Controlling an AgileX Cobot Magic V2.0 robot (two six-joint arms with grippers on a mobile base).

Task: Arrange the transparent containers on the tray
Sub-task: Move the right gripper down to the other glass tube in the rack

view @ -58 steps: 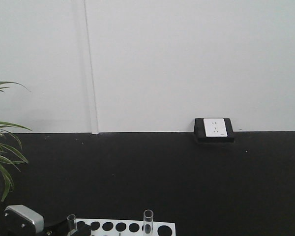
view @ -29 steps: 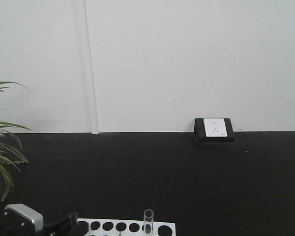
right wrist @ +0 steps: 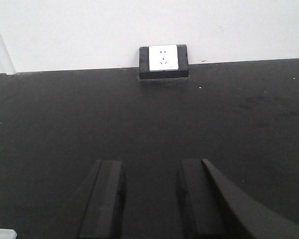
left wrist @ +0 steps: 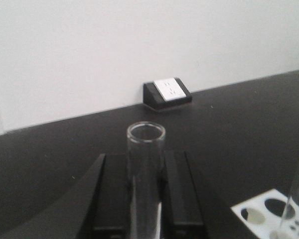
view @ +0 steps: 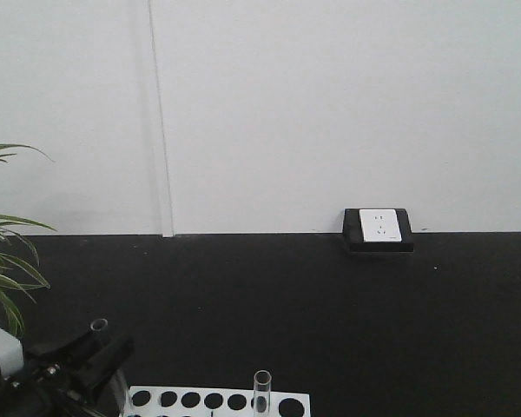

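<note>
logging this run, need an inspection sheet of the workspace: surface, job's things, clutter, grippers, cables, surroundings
surface: black tabletop
job's things: one tube held in the left gripper; a second tube stands in the white tray
clutter: nothing seen
grippers: left gripper shut on the tube; right gripper open, nothing between its fingers
cables: nothing seen
surroundings: white wall, socket box at its foot, plant at the left edge
</note>
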